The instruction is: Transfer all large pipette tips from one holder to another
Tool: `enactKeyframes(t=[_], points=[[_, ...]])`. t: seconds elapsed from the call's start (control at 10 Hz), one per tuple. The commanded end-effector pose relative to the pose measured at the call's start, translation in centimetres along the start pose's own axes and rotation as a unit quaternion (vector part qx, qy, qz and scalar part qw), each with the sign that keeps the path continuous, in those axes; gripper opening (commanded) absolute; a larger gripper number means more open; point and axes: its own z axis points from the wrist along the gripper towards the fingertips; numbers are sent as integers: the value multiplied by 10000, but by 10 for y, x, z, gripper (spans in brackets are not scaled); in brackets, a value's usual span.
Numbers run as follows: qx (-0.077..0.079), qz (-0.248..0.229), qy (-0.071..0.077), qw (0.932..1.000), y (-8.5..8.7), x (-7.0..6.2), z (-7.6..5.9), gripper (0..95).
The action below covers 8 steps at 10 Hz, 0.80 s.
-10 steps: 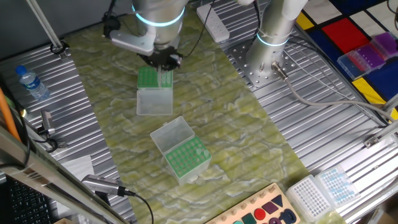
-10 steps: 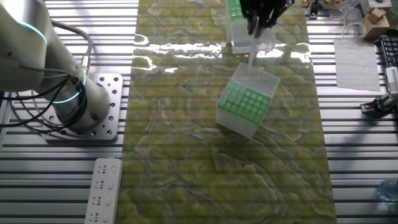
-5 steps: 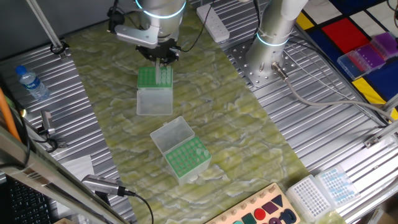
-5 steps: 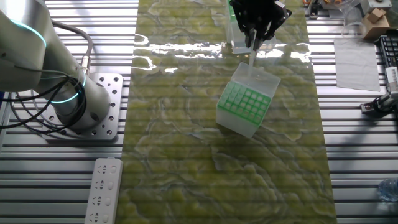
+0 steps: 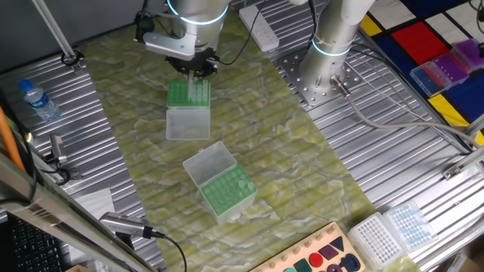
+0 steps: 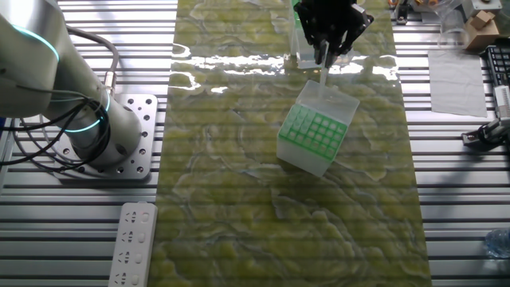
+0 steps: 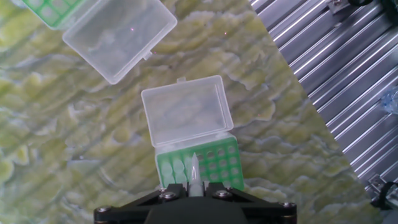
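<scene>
Green rack (image 5: 188, 94) near the top of the frame sits under your hand (image 7: 194, 188), which is pinched shut on one pipette tip (image 7: 194, 171), point hanging above the grid. Judging by that, you should keep it vertical and clear the neighbouring tips before lowering it into an empty hole of this rack. You have two racks, both lids open; the tips in each are too small to count.

The arm reaches down over the table; the gripper (image 7: 194, 188) points downward at a slight tilt. Its fingers pinch one pipette tip (image 7: 194, 171).
</scene>
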Motion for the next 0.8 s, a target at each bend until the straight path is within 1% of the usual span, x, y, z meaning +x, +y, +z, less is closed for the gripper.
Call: enactKeyframes(t=[0.1, 0.8], points=[[63, -63, 32, 10000, 0, 1, 2, 0], [168, -137, -6, 9998, 1, 3, 11, 0]])
